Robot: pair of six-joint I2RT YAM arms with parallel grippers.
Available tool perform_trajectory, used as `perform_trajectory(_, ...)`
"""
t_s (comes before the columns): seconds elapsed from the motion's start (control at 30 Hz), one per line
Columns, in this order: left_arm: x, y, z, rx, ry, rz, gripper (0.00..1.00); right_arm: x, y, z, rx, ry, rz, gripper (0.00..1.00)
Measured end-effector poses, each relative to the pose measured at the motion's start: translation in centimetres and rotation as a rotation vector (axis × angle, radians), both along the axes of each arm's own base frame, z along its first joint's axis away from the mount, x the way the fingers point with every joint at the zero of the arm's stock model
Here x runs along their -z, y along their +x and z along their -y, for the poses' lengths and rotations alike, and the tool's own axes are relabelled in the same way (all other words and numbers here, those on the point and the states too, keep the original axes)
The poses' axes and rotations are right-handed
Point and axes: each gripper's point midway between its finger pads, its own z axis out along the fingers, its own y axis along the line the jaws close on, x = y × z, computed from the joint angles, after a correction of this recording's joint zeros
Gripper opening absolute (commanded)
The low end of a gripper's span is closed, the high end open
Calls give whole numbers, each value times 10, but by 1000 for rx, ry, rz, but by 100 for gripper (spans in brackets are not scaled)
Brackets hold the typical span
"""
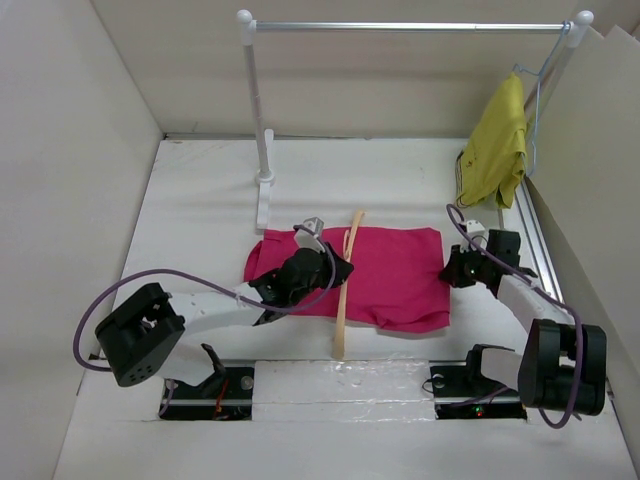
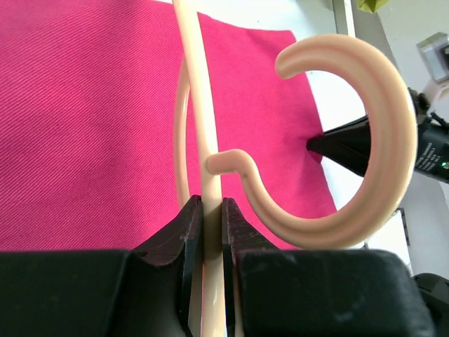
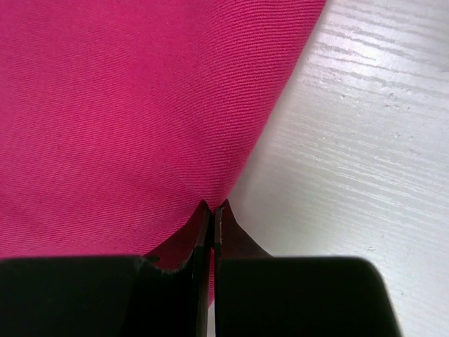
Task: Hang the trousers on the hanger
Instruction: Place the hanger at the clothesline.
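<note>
Two sets of jaws are gripping at once: the left jaws are pinching the hanger (image 1: pixel 343 300) by its thin pale bar, and the right jaws are pressing together on the right edge of the trousers (image 1: pixel 395 270). The trousers are lying folded flat on the white counter (image 1: pixel 200 200), between the two arms. The hanger is crossing over them from near to far, its near end reaching past the cloth's near edge. A yellow garment (image 1: pixel 495 145) is hanging from the rail (image 1: pixel 400 26) at the far right.
</note>
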Motion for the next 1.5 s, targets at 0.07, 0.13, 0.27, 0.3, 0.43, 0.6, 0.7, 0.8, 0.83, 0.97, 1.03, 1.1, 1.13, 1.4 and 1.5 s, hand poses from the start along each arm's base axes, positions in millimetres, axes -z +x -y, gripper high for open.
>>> perform_trajectory(0.07,-5,0,3,2,15,10,0,4,-1,0,1,1,-11,0)
perform_trajectory(0.13,-7,2,3,-6,26,16,0,4,-1,0,1,1,-11,0)
perform_trajectory(0.27,-7,4,1,-21,40,14,0,2,0,0,1,2,-4,3)
perform_trajectory(0.3,-7,4,0,-25,40,14,0,2,0,0,0,2,-2,12)
perform_trajectory(0.43,-20,4,-4,-39,38,21,0,-11,-6,-2,-7,3,13,46)
perform_trajectory(0.6,-88,17,-4,-84,10,91,0,-94,-4,-13,-49,0,195,67)
perform_trajectory(0.7,-145,28,0,-104,-27,159,0,-180,-5,-33,-120,19,399,70)
perform_trajectory(0.8,-192,34,-1,-123,-65,219,0,-243,-20,-65,-212,108,528,74)
perform_trajectory(0.83,-204,35,-2,-127,-72,232,0,-257,-28,-78,-237,151,549,74)
perform_trajectory(0.97,-231,36,-5,-132,-70,262,0,-293,-58,-127,-346,324,533,79)
perform_trajectory(1.03,-240,37,-5,-134,-69,268,0,-312,-66,-149,-383,404,520,81)
perform_trajectory(1.1,-249,39,-3,-137,-77,276,0,-329,-71,-174,-418,484,513,85)
perform_trajectory(1.13,-251,40,-2,-138,-81,278,0,-334,-72,-185,-431,516,505,85)
perform_trajectory(1.4,-254,42,1,-151,-115,270,0,-322,-52,-246,-392,576,394,87)
perform_trajectory(1.5,-260,44,1,-168,-145,276,0,-322,-41,-247,-332,583,393,83)
